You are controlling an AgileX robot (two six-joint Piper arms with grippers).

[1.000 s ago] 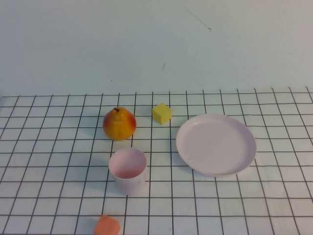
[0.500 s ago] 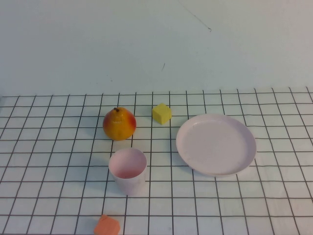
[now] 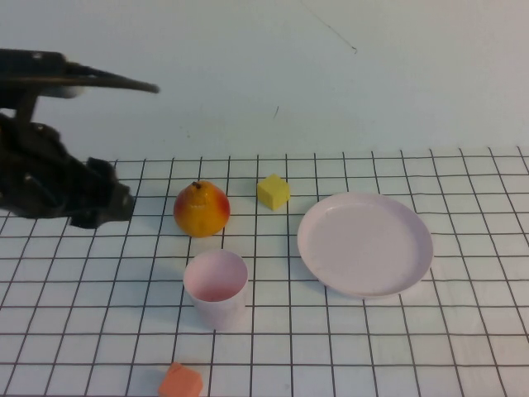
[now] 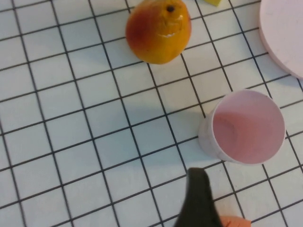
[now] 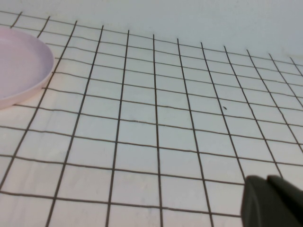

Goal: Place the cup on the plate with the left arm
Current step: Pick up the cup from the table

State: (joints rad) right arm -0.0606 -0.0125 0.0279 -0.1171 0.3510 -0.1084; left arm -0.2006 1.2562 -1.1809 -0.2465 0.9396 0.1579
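One cup (image 3: 216, 288) stands upright, mouth up, at the plate's (image 3: 365, 245) eight o'clock — apart from it. Left gripper (image 3: 99, 203) hangs beside one pear (image 3: 201, 209); jaws open, empty. Right gripper (image 5: 272, 202) — shut, empty.

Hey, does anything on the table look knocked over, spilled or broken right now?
Nothing stands out. The cup stands upright and empty beside the plate, which lies flat. The pear, yellow cube and orange piece sit undisturbed. The left gripper hangs at the table's left; the right gripper is barely visible.
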